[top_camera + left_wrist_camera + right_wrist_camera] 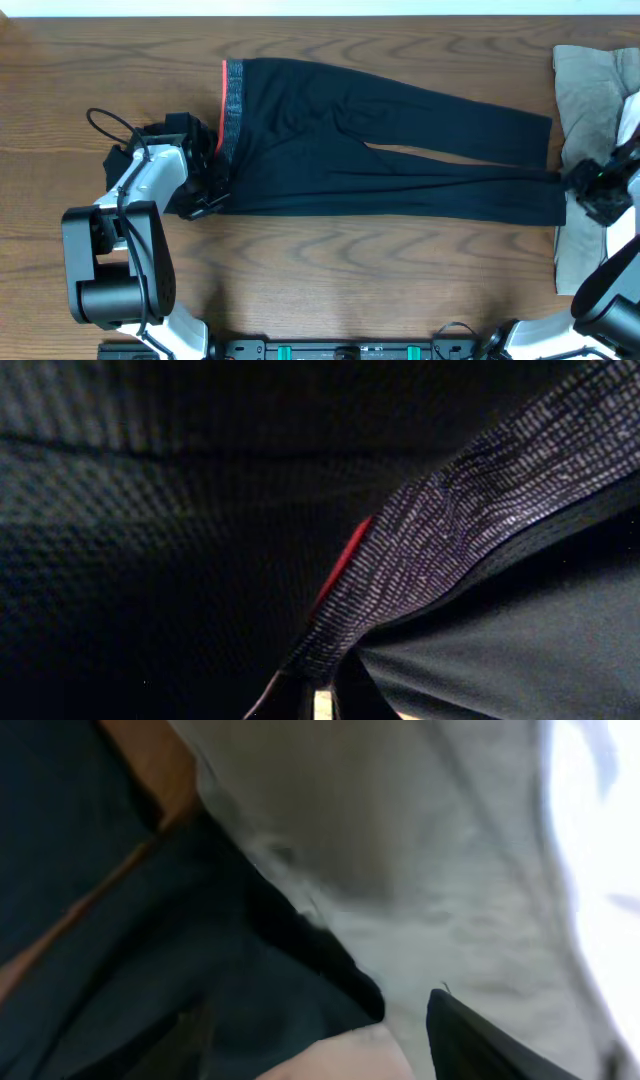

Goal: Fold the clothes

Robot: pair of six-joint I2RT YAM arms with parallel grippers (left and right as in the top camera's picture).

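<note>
The black pants (400,140), one of the clothes, lie flat across the wooden table, with the grey waistband (233,105) and its red-orange edge at the left and both legs running right. My left gripper (205,198) sits at the waistband's near corner. In the left wrist view it (322,695) is shut on the grey waistband (480,510), beside the red edge (345,560). My right gripper (590,190) is at the leg ends. In the right wrist view it (320,1010) stands open, with the black hem (280,970) lying loose between the spread fingers (480,1040).
A khaki cloth (590,90) and a white piece (630,120) lie at the table's right edge, under and behind the right gripper. The khaki cloth (430,870) fills part of the right wrist view. The left arm's base (115,270) stands at the front left.
</note>
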